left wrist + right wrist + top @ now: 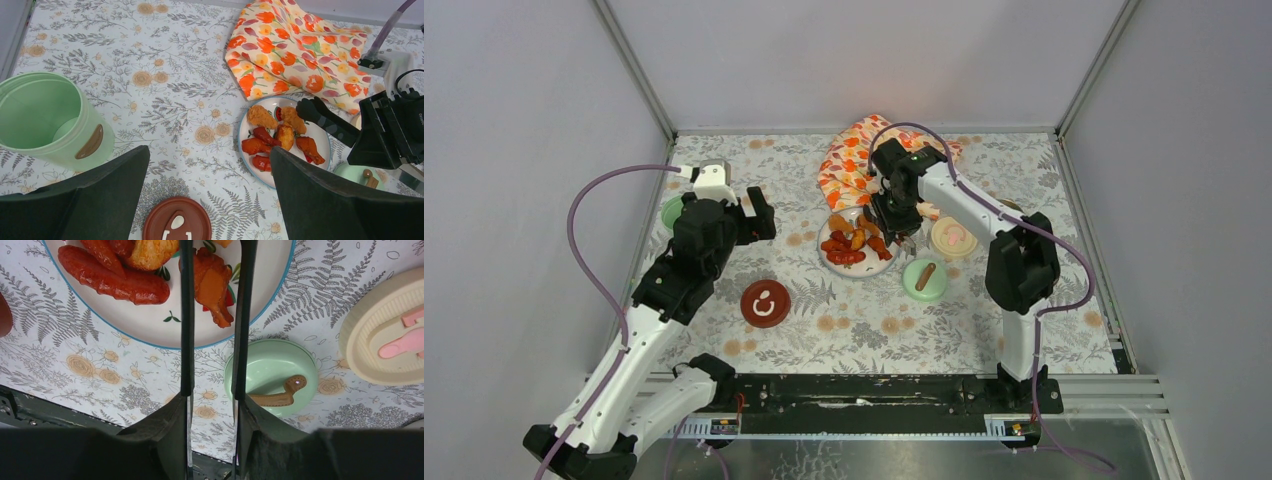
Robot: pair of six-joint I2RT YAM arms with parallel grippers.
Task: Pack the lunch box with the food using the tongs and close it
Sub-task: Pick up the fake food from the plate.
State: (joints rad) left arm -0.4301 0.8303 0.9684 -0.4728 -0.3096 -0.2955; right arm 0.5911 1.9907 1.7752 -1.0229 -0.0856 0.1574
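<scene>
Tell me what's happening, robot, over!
Left gripper open, empty. Right gripper shut on the tongs, arms either side of a fried chunk on the plate. Nothing blocking.

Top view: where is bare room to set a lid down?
Free: the near strip between the round dark red lid and the right arm's base; also the far-left patch between the mint-green cylinder pot and the orange flower-patterned cloth. Crowded: around the white plate, mint-green lid and cream lid, where the right tool holds slim dark metal tongs.
</scene>
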